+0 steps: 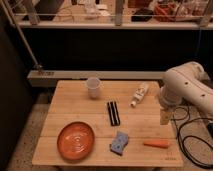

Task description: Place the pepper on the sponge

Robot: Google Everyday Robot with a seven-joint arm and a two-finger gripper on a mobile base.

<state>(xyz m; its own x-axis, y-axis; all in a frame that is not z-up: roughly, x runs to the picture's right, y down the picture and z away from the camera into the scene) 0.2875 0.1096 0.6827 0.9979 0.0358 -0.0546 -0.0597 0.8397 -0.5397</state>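
The pepper is a small slim orange-red tapered thing lying flat near the table's front right corner. The light-blue sponge lies to its left, near the front edge, a short gap apart from it. My gripper hangs below the white arm at the table's right side, pointing down, above and a little behind the pepper. It holds nothing that I can see.
On the wooden table are a round orange plate at the front left, a black bar-like object in the middle, a white cup at the back and a white bottle lying at the back right. Cables hang off the right side.
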